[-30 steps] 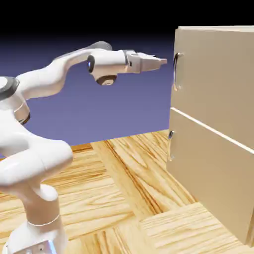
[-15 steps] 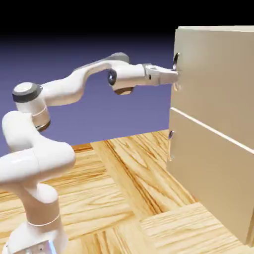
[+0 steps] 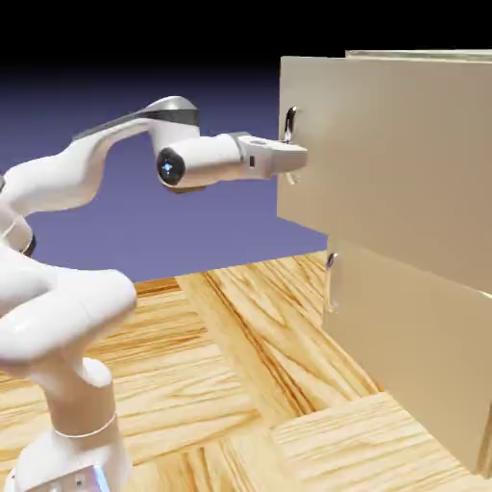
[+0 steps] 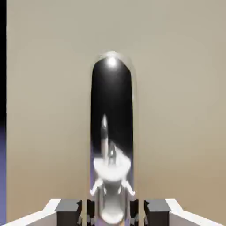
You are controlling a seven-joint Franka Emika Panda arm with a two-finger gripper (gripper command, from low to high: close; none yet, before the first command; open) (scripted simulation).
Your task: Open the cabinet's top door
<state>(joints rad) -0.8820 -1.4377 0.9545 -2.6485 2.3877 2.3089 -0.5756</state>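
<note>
Top door (image 3: 384, 154) ajar on beige cabinet (image 3: 413, 356), tool (image 3: 296, 159) apparently clenched on its silver handle (image 4: 112, 110)

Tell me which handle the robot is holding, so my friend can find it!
Find the big beige cabinet. Its upper door sticks out past the lower panel. The shiny curved handle on it is the one inside the gripper; the lower handle has nothing on it.
</note>
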